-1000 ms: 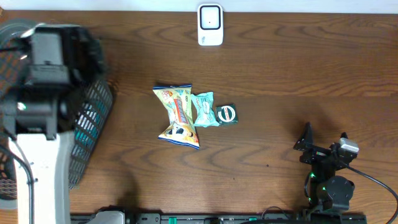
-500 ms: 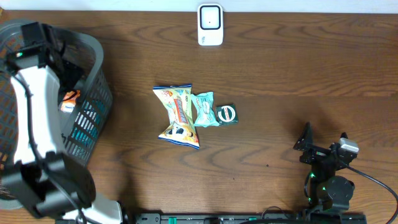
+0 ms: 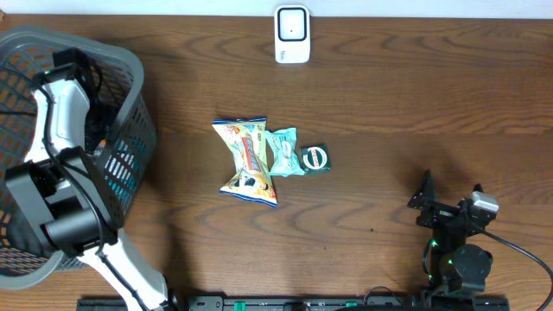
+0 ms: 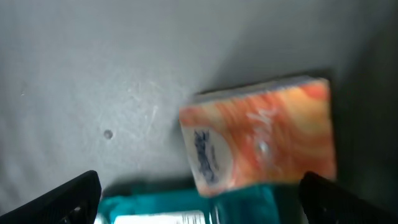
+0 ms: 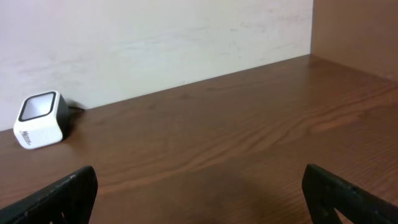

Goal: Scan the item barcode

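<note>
1. Lowered deep into the basket (image 3: pixel 143 76) since the earlier frames, the left fingers (image 4: pixel 69 198) were seen spread wide, with nothing pinched between them.
2. An orange packet (image 4: pixel 261 134) was framed just beyond them on the basket floor, apart from both tips, its near edge lying over a teal pack (image 4: pixel 180 208).
3. That packet was judged the likely item for scanning; no grasp had yet been made.
4. The right fingers (image 5: pixel 69 194) were held spread and idle over the tabletop (image 3: pixel 406 104), and the scanner (image 3: pixel 292 34) was left untouched at the far edge, well apart from the basket.
</note>
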`<action>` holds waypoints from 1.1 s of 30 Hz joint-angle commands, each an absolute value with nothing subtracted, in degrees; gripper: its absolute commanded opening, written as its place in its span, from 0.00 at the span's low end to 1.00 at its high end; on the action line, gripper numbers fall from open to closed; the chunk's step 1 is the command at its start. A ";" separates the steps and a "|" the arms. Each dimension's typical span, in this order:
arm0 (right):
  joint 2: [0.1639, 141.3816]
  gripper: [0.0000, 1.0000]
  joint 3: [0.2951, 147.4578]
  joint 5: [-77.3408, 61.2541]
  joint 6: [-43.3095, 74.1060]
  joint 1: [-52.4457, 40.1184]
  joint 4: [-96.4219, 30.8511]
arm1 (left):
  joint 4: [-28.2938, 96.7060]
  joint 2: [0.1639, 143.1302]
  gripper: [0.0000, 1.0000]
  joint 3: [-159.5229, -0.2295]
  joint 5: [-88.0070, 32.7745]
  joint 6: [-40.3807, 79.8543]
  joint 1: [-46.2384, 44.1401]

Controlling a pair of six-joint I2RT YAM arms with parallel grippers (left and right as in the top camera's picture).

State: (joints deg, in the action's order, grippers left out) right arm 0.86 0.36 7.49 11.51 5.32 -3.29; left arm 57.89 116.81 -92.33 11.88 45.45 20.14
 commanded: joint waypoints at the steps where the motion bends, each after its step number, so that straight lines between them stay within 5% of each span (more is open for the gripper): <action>1: 0.75 0.99 0.32 7.79 11.75 4.84 -3.51 | 57.17 120.03 0.97 -92.09 11.05 46.59 19.81; 8: 0.75 0.99 0.32 7.79 11.75 4.84 -3.51 | 55.31 123.33 0.97 -92.09 7.01 46.19 19.81; 21: 0.75 0.99 0.32 7.81 11.75 4.84 -3.51 | 55.37 123.35 0.40 -92.09 7.38 44.25 20.99; 33: 0.75 0.99 0.32 7.79 11.75 4.84 -3.51 | 56.77 113.73 0.41 -92.16 8.19 39.20 25.80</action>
